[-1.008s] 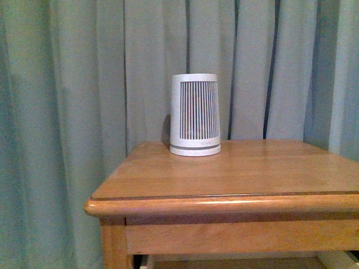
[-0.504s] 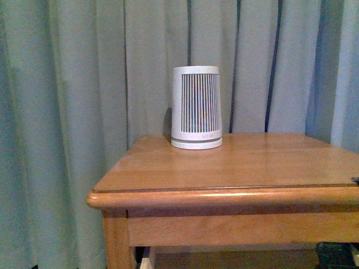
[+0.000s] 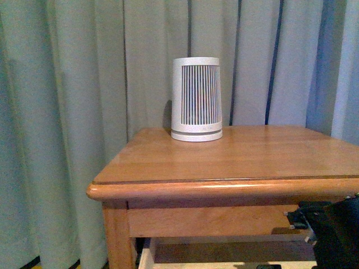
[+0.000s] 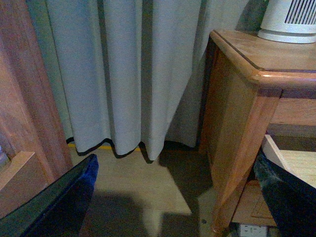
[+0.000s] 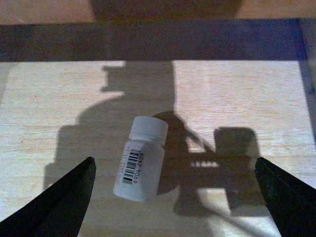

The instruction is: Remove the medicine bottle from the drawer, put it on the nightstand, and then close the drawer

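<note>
Your right gripper (image 5: 173,165) hangs with jaws spread wide and empty, the medicine bottle (image 5: 140,160) lying askew between them, nearer one jaw, on the drawer (image 5: 49,108) floor, so an off-centre close could roll or squirt the round bottle sideways out of grasp.

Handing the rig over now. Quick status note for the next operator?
Left gripper: open, empty, off to the side of the nightstand.
Right gripper: open, over the open drawer, fingers either side of the medicine bottle, not touching it.
Done: drawer open.
Left: grasp the bottle, set it on the nightstand top, clear of the striped canister, then close the drawer.
</note>
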Action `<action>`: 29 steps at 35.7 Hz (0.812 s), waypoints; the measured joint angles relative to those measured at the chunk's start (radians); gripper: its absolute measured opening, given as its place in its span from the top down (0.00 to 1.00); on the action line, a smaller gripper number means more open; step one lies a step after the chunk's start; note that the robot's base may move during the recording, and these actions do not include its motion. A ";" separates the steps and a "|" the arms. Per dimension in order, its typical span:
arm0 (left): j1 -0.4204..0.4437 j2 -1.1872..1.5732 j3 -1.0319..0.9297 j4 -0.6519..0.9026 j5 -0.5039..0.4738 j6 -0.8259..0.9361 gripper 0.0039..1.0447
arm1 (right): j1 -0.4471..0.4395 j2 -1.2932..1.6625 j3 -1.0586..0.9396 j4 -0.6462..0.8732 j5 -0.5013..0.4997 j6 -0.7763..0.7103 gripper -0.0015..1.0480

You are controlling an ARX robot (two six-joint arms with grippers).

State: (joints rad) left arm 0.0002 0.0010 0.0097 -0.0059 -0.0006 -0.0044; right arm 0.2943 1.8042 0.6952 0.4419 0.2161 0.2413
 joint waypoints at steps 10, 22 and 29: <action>0.000 0.000 0.000 0.000 0.000 0.000 0.06 | 0.018 0.108 0.065 0.066 0.024 -0.002 0.07; 0.000 0.000 0.000 0.000 0.000 0.000 0.06 | 0.031 0.216 0.113 0.123 0.064 -0.017 0.07; 0.000 0.000 0.000 0.000 0.000 0.000 0.06 | 0.041 0.251 0.119 0.161 0.076 -0.011 0.07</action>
State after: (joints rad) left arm 0.0002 0.0010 0.0097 -0.0059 -0.0006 -0.0044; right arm 0.3355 2.0556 0.8143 0.6033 0.2920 0.2306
